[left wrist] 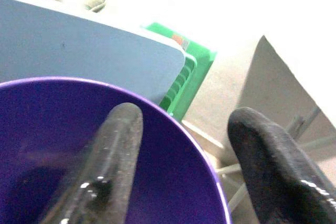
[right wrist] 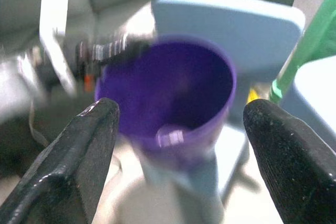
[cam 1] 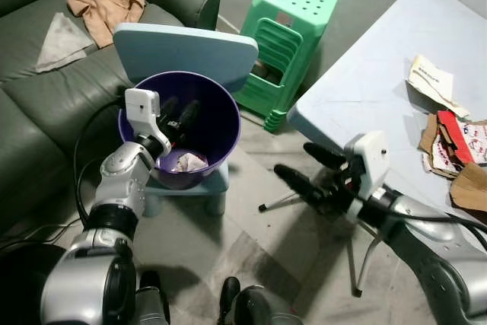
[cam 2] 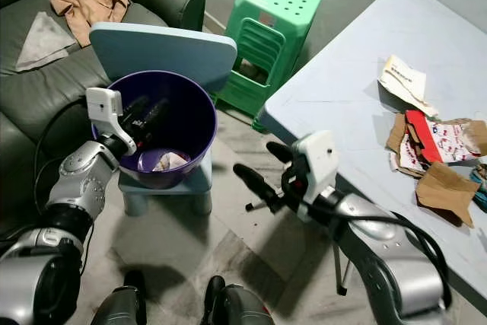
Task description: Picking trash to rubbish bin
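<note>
A purple bin (cam 1: 219,129) stands on a small light-blue chair (cam 1: 186,51) in front of the sofa. Crumpled white paper (cam 1: 190,162) lies at its bottom. My left gripper (cam 1: 181,112) reaches over the bin's near rim, open and empty; in the left wrist view its fingers (left wrist: 113,150) spread above the bin's inside. My right gripper (cam 1: 295,159) hangs open and empty over the floor between bin and table, pointing at the bin (right wrist: 173,93). On the table lie a white paper (cam 1: 432,81), a red-and-white wrapper on torn cardboard (cam 1: 456,138) and a brown cardboard piece (cam 1: 472,188).
The light-blue table (cam 1: 365,89) fills the right side, its thin metal legs (cam 1: 354,264) on the floor below my right arm. A green plastic stool (cam 1: 293,13) stands behind the bin. The dark sofa (cam 1: 46,104) at left carries a tan cloth (cam 1: 103,1) and a grey cloth (cam 1: 61,39).
</note>
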Controlling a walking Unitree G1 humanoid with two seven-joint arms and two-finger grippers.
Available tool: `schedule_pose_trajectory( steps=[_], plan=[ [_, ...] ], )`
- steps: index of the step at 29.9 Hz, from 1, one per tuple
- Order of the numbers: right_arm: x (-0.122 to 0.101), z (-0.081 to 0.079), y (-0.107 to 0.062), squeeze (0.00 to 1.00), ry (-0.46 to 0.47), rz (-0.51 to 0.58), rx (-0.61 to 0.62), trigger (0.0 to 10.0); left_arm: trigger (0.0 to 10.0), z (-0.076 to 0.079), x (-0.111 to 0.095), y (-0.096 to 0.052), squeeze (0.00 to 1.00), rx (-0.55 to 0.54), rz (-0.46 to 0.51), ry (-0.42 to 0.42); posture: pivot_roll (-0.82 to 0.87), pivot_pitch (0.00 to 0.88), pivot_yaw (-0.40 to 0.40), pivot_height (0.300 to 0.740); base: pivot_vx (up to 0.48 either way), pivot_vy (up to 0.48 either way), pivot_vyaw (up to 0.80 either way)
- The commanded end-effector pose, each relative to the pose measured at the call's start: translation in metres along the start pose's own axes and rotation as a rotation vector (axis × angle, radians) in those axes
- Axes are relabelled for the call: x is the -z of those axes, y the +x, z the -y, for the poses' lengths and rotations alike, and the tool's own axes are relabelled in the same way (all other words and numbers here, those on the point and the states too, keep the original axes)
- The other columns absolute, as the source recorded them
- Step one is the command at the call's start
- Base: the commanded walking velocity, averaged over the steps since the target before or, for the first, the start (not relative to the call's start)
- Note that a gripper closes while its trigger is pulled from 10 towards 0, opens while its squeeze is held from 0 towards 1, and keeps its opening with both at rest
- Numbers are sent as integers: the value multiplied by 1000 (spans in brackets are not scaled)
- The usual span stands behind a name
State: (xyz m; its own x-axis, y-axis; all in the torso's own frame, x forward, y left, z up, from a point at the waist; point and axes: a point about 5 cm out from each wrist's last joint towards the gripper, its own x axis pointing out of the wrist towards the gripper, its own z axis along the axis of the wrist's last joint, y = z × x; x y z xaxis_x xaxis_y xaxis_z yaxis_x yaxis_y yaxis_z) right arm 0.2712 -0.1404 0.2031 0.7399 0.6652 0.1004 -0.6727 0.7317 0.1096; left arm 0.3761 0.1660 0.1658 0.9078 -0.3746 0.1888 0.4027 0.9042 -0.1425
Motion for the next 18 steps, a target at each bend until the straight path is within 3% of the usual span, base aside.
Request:
schedule_pose_trajectory(
  steps=[1, 2, 6, 18],
  plan=[
    [-5, 10, -4, 0, 23, 60, 48, 10000, 10000, 4, 3, -3, 941, -21, 8, -29, -5, 246, -180, 740, 0, 0, 0],
    [-6, 13, -1, 0, 27, 83, 61, 10000, 10000, 6, 0, -4, 0, -39, 29, -41, 13, 230, -174, 740, 0, 0, 0],
    [-6, 21, 7, 0, 28, 138, 101, 10000, 10000, 16, -15, -10, 0, -54, 89, -18, 44, 201, -163, 740, 0, 0, 0],
    [2, 39, 18, 0, 8, 224, 243, 10000, 10000, 19, -44, -20, 0, -195, 143, 50, 110, 80, -131, 740, 0, 0, 0]
  ],
)
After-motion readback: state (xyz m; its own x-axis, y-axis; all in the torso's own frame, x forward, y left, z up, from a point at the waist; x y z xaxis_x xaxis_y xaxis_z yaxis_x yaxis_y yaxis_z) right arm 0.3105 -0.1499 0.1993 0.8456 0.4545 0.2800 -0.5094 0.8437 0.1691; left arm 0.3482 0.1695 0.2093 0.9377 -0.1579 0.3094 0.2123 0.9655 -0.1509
